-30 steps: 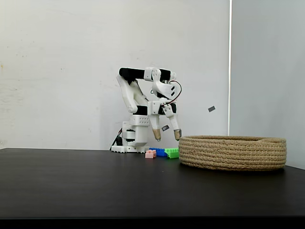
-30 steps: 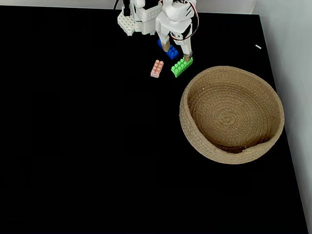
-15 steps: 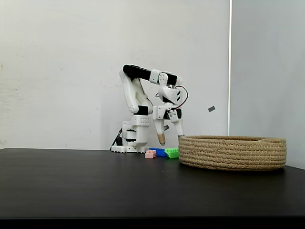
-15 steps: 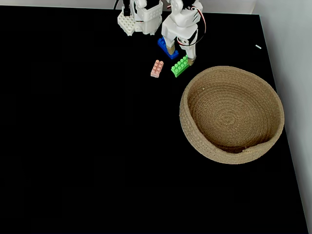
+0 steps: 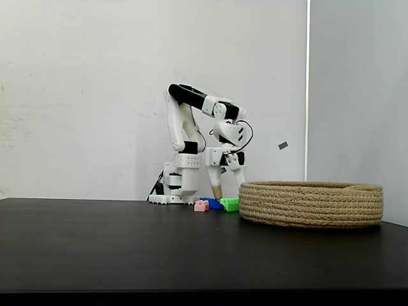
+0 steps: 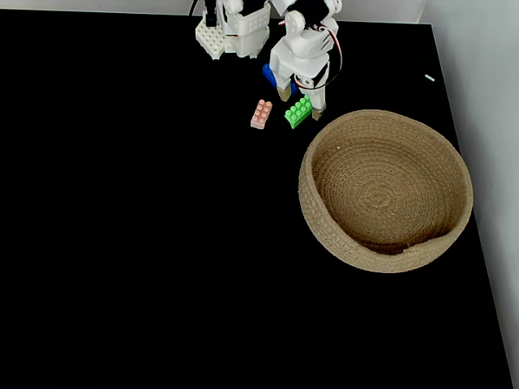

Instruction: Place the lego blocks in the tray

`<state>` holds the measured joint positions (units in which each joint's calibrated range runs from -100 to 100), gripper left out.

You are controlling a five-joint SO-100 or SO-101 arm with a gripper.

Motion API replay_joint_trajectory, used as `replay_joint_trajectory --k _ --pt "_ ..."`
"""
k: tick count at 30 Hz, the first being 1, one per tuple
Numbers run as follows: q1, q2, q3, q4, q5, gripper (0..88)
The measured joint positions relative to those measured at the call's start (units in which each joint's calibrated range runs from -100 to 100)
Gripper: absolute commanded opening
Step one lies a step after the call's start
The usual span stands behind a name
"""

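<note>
- In the fixed view from above we see the pink brick point(image 6: 261, 113) lying on the black tabletop point(image 6: 146, 243) near its far edge, where it lay a second ago.
- Just right of it lies the green brick point(image 6: 298, 111), unmoved, close to the basket's far-left rim without touching it, as far as we can tell.
- Behind these, the blue brick point(image 6: 270, 74) shows partly under the arm, toward the white base point(image 6: 231, 36).
- The gripper point(image 6: 298, 99) has come lower and further forward since the earlier frames; its jaws stand wide, one tan tip on each side of the green brick and holding nothing.
- In the side fixed view the gripper point(image 5: 229, 189) now reaches almost to the tabletop, with the arm leaning further toward the tray.
- The tray point(image 6: 386, 190) sits by the tabletop's right edge, unchanged, with no brick in it.
</note>
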<state>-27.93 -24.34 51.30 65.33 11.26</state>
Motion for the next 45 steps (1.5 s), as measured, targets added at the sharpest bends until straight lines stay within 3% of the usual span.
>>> replay_joint_trajectory --k 13,20,33,38,45 --pt "0.0 2.37 2.03 -6.09 -0.78 0.0" --pt "0.0 1.7 2.21 -5.52 -0.83 0.0" --pt "4.48 -3.05 -24.48 17.78 7.08 0.0" --pt "4.72 3.56 -39.06 16.65 10.45 0.0" --pt "4.64 17.13 -51.7 6.09 12.65 0.0"
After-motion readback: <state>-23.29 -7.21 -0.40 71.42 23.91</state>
